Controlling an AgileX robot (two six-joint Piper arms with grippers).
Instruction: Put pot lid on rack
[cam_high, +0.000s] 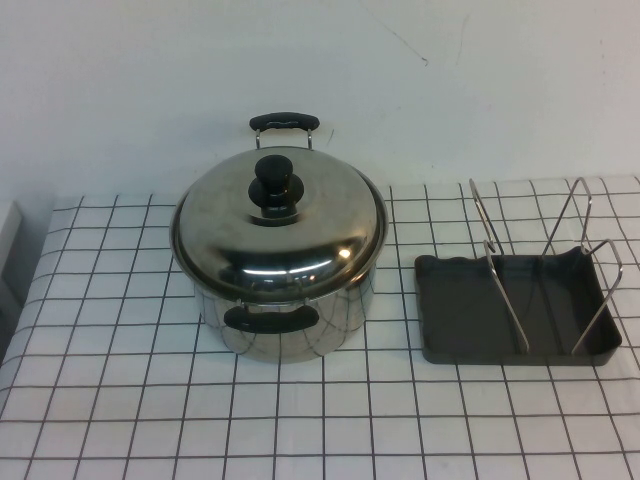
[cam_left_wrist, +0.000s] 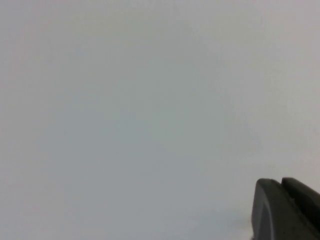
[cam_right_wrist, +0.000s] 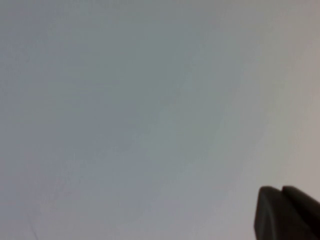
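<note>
High view: pot lid (cam_high: 278, 225) seated on the steel pot (cam_high: 285, 310), left of centre on the checked tabletop (cam_high: 120, 400); rack (cam_high: 520, 300) to the right, near but apart. Neither arm visible. Probably rigid, fairly weighty, slick steel; black knob (cam_high: 278, 183) likely the best hold.

Left wrist view: only a dark edge of the left claw (cam_left_wrist: 285, 210) against blank wall; shut on nothing.

Right wrist view: same for the right claw (cam_right_wrist: 285, 212); shut on nothing.

plain white wall (cam_high: 150, 70) behind a black-gridded white tablecloth (cam_high: 120, 420).
</note>
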